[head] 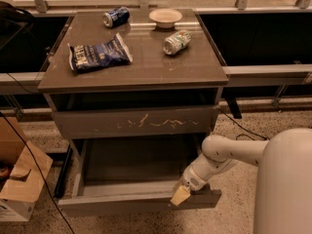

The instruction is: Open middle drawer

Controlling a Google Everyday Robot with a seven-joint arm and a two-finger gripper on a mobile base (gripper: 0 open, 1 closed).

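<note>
The middle drawer (122,204) is the plain grey-brown front below the scratched one. It stands pulled far out towards me, and its inside (141,160) shows nothing in it. My gripper (181,195), with its yellowish tip, sits at the top edge of that drawer front, right of its middle. My white arm (219,157) reaches to it from the right. The third front is hidden below the pulled-out drawer.
The top drawer front (136,123) with white scratches is closed. On the cabinet top lie a blue chip bag (100,52), a blue can (116,16), a bowl (165,16) and a silver-green can (176,42). A cardboard box (19,184) and cables are on the floor at the left.
</note>
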